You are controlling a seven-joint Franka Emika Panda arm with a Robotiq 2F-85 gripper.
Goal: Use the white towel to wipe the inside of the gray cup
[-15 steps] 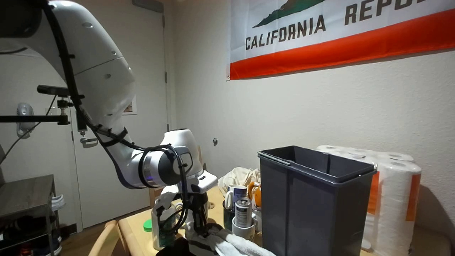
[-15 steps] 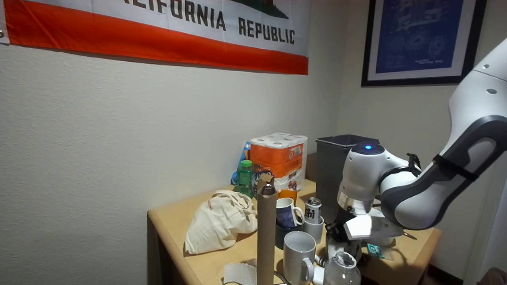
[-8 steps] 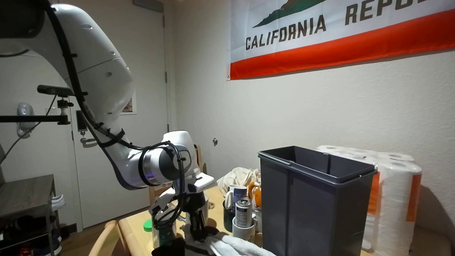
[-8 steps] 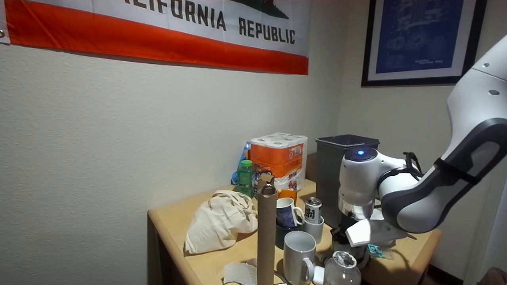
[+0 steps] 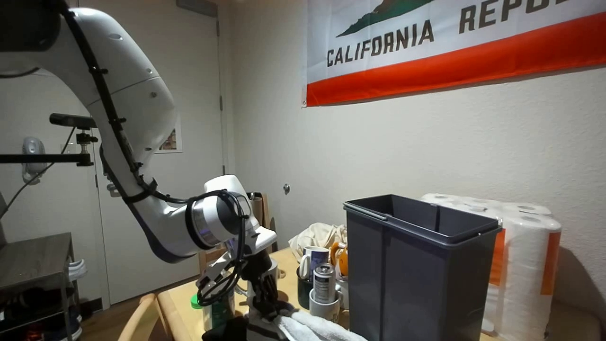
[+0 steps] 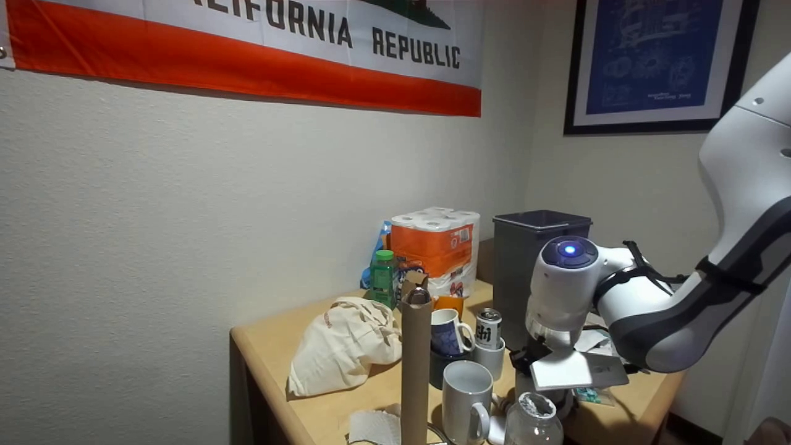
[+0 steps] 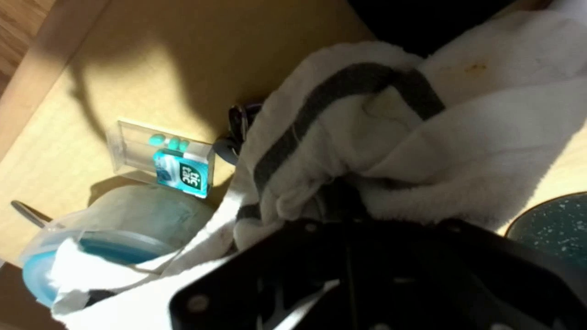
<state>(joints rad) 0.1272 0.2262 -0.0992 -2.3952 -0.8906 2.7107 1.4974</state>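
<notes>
Leaning farther over than a moment ago, the arm's wrist shifts in an exterior view while the tool stays low at the white towel. In an exterior view we see a grayish mug, perhaps our cup, upright on the tabletop, no towel showing inside. In the wrist view the tool looks pinched narrow on bunched towel, so we judge this repositioning, wiping still ahead.

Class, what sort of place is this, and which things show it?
Probably a living space, perhaps a dorm or apartment: a California flag and a framed poster hang up, and a pack of paper rolls stands on a wooden table.
</notes>
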